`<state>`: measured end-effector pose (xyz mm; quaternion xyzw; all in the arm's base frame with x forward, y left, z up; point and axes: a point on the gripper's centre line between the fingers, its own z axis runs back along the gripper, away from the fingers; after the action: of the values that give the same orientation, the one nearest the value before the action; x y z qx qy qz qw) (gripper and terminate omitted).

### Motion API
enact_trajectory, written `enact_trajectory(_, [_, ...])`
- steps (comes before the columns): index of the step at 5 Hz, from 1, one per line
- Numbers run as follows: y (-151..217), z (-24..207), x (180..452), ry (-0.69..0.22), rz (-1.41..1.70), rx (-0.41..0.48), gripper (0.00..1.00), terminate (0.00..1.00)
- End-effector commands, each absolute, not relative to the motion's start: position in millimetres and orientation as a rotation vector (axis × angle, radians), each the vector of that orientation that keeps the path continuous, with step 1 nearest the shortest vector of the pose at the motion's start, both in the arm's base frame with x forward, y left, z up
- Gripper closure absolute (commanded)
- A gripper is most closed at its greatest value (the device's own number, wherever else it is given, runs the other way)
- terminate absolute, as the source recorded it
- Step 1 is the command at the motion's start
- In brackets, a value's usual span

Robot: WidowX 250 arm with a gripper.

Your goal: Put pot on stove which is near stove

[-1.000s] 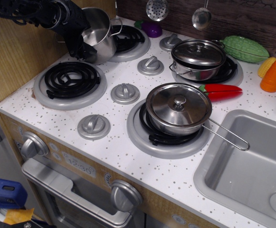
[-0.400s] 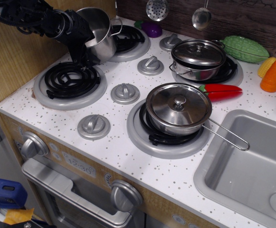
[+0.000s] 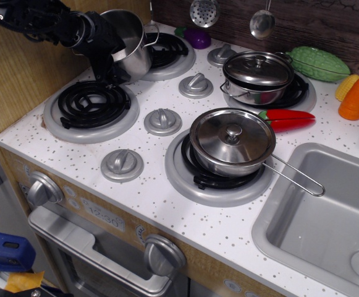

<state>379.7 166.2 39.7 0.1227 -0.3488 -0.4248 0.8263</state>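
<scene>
Stainless steel pot (image 3: 131,40), tall and lidless, is seen tilted near the back-left corner of the cooktop, its base on the left part of the rear-left burner (image 3: 164,52), partly over the grey ring. Gripper (image 3: 113,59) is pressed to the pot's left wall and rim, apparently clamped on it, though the fingertips are hidden by the black arm, so the grasp cannot be told for certain. Target is judged to be the empty front-left stove (image 3: 91,104), just in front of the pot; the two right burners are taken by the shallow lidded pot (image 3: 257,75) and the lidded saucepan (image 3: 232,141). For the step in hand, the pot should be lifted so its base clears the grey ring, levelled, carried toward the front-left edge, and centred over the black coil before lowering. Release should come only once the base sits flat. Tilt is the risk: a one-sided rim grasp may let the pot swing or slip. The knob (image 3: 162,120) right of the coil should be avoided.
</scene>
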Motion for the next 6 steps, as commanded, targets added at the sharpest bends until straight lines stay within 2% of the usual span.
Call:
enact_trajectory(1, [175.9,51.4,383.6,-0.796,-0.887,0.31,1.0,0.0])
enact_trajectory(3, [168.4,60.0,379.6,-0.805,-0.858,0.351,1.0,0.0])
enact_trajectory(5, [151.4,88.6,361.9,-0.734,-0.819,0.4,1.0,0.0])
enact_trajectory(6, [143.3,92.6,347.7,-0.706,-0.789,0.414,1.0,0.0])
